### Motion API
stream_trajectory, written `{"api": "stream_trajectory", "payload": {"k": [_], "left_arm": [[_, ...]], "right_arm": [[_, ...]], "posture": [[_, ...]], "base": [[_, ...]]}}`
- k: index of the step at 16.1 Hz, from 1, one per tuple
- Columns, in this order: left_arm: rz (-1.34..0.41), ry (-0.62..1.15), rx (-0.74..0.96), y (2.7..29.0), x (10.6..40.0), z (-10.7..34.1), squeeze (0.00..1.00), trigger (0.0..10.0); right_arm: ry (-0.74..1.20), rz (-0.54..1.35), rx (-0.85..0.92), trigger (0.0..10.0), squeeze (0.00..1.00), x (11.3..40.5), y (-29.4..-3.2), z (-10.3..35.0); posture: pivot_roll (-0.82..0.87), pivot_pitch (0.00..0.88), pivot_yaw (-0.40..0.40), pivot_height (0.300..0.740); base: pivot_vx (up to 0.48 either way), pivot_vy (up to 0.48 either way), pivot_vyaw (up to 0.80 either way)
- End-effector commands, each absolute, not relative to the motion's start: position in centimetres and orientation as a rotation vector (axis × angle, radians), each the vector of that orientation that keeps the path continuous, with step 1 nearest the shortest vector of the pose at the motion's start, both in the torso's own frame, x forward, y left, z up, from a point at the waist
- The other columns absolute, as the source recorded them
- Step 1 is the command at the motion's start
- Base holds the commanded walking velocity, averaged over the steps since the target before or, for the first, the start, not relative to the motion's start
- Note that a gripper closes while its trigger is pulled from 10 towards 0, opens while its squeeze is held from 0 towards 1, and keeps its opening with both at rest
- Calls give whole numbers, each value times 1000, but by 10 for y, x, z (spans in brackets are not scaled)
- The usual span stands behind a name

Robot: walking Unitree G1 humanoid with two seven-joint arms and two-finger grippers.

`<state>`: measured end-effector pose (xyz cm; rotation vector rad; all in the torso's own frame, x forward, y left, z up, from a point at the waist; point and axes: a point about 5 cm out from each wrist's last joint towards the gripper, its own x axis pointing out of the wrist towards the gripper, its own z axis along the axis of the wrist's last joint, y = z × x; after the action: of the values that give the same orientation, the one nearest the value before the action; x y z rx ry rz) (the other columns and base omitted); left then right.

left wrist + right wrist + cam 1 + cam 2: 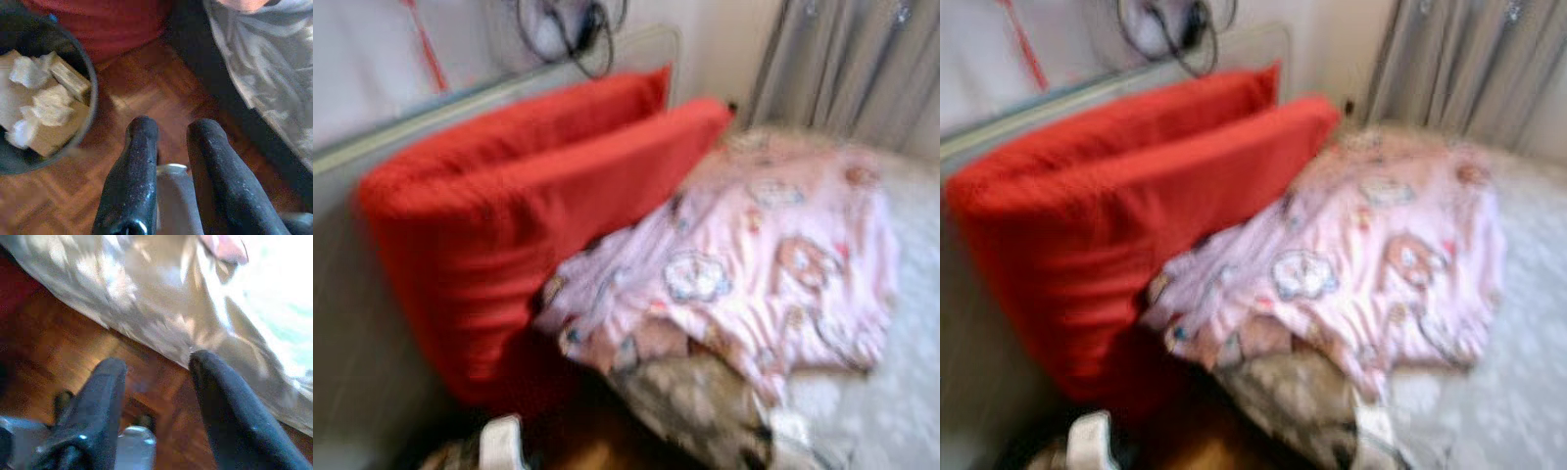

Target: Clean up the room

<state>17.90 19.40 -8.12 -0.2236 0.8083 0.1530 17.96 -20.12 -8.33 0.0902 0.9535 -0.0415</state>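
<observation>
Left eye view is blurry, so the robot is probably moving. A folded red cushion leans against the headboard (431,122) of a bed. A crumpled pink blanket with cartoon pictures (754,264) lies beside it on the white bedspread (901,392). The left gripper (168,161) hangs over the wooden floor (146,93), its fingers a little apart and holding nothing. Near it sits a dark bin (85,105) with crumpled white paper (39,95) inside. The right gripper (156,396) is also low over the floor, beside the hanging edge of the bedspread, fingers wide and empty. I think the robot is looking for the next messy thing. Next it may need to reach up and take hold of the blanket to straighten it.
</observation>
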Motion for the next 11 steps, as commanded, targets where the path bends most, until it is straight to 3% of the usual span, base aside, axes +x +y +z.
{"api": "stream_trajectory", "payload": {"k": [1,5,11], "left_arm": [[122,809,-222,186,182,-81,0,10000],[105,801,-194,184,186,-79,0,10000],[105,793,-189,184,188,-78,0,10000]], "right_arm": [[969,-77,82,10000,0,172,-212,-85],[968,-82,85,10000,0,171,-213,-85],[962,-82,86,10000,0,172,-214,-85]], "posture": [[26,0,-6,740],[29,0,-11,740],[33,0,-16,740]], "base": [[326,0,0],[0,0,0],[0,-366,0]]}}
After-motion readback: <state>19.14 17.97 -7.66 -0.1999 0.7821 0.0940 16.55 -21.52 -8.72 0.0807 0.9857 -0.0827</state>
